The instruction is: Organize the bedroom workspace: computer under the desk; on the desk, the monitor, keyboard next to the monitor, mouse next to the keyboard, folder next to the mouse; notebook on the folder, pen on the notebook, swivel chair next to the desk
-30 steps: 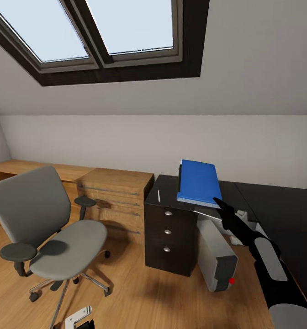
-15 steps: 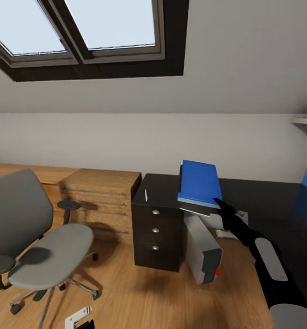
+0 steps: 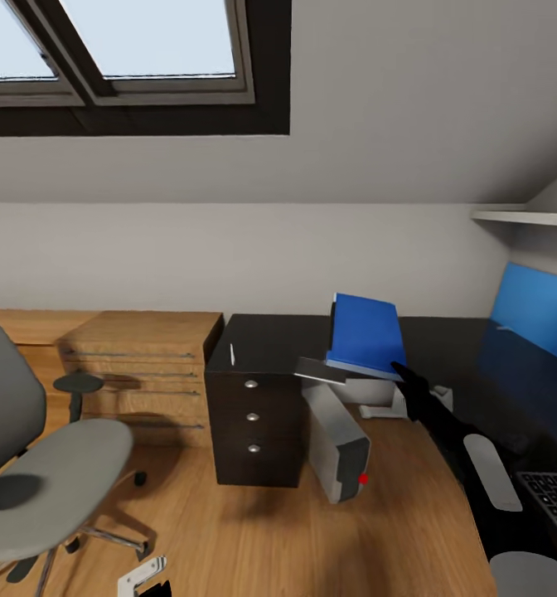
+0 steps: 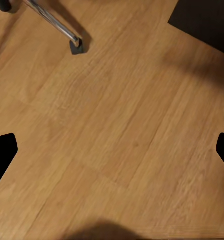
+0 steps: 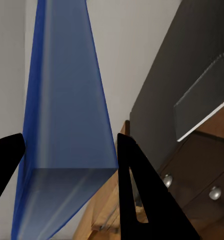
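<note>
Swivel chair (image 3: 38, 464): grey, at far left on the oak floor (image 3: 254, 531).
Oak cabinets (image 3: 138, 356): against the wall, beside the bench.
Left hand (image 4: 112, 150): above bare floor, fingers spread wide, nothing between them.
Pen (image 3: 232, 354): white, on the bench (image 3: 270, 340), above the dark drawers (image 3: 252, 419).
Notebook (image 3: 322, 371): grey, at the bench edge.
Computer (image 3: 338, 444): tilted, under the bench.
Folder (image 3: 363, 336): blue, raised over the bench, clamped by the right hand (image 3: 399, 371).
Keyboard (image 3: 556, 497): far right.
</note>
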### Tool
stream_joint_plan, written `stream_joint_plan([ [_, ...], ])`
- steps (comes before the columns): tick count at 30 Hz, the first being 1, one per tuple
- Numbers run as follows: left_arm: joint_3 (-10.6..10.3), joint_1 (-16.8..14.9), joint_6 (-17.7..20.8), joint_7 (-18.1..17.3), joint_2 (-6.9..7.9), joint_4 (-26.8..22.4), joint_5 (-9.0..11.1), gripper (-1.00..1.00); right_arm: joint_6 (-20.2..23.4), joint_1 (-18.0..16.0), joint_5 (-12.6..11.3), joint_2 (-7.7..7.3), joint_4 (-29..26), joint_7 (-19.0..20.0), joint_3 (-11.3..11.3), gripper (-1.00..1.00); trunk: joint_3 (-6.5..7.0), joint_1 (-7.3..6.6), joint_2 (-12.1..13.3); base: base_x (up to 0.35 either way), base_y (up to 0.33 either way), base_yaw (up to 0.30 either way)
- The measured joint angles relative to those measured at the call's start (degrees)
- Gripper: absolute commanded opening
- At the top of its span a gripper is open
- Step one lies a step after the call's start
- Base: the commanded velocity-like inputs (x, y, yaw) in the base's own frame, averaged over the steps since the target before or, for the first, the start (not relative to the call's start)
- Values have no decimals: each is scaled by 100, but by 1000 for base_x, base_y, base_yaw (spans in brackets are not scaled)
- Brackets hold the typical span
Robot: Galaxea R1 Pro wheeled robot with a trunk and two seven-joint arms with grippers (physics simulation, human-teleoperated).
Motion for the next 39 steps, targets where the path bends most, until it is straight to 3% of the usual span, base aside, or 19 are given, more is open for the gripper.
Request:
stream_joint_plan([
  [17, 0, 0, -11, 12, 0, 28, 4, 100, -14, 0, 19, -9, 137, 0, 15, -100, -52, -3, -1, 62, 0, -263],
  [33, 3, 1, -17, 1, 6, 159, -21, 100, 30, -1, -13, -28, 142, 54, 18, -100, -60, -3, -1, 307, 0, -19],
  [39, 10, 0, -18, -3, 9, 160, -20, 100, 21, 0, -2, -18, 148, 116, 17, -100, -60, 0, 0, 69, 0, -72],
])
